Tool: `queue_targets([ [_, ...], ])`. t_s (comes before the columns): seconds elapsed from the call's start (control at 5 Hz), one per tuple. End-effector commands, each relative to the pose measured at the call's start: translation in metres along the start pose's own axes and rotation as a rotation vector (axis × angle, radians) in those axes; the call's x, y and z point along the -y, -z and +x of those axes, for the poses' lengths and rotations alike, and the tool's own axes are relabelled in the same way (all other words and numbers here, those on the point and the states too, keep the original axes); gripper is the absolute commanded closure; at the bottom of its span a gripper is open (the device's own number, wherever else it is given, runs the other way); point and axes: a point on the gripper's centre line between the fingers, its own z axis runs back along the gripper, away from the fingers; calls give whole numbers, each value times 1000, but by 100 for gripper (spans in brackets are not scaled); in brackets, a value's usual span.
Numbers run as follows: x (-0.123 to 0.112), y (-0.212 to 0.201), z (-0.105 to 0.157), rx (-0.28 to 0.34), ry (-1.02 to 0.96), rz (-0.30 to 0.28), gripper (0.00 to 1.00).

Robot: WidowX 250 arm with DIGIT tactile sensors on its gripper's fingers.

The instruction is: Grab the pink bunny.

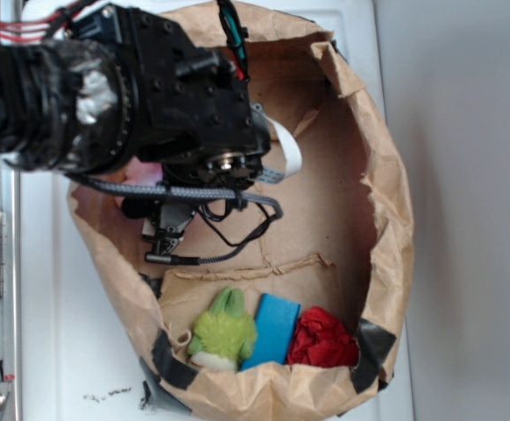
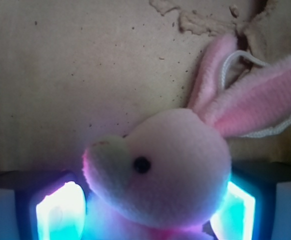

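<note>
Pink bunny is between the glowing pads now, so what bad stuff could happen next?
The pink bunny sits between the end effector pads, but only its lower part; the big head sticks out, so it may slip when lifted. A white loop by its ears could snag. The paper bag walls crowd the arm and might get dragged.

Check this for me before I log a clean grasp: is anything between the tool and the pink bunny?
Nothing visible. In the wrist view the pink bunny already sits between the tool's two glowing fingers, with only the bag's paper floor behind it.
</note>
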Motion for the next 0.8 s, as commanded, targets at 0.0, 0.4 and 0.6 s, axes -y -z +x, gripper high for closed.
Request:
queue_targets([
  [0.0, 10, 13, 7, -1, 16, 18, 100],
  [0.4, 4, -5, 7, 28, -6, -10, 100],
  [0.6, 2, -37, 5, 77, -20, -70, 100],
])
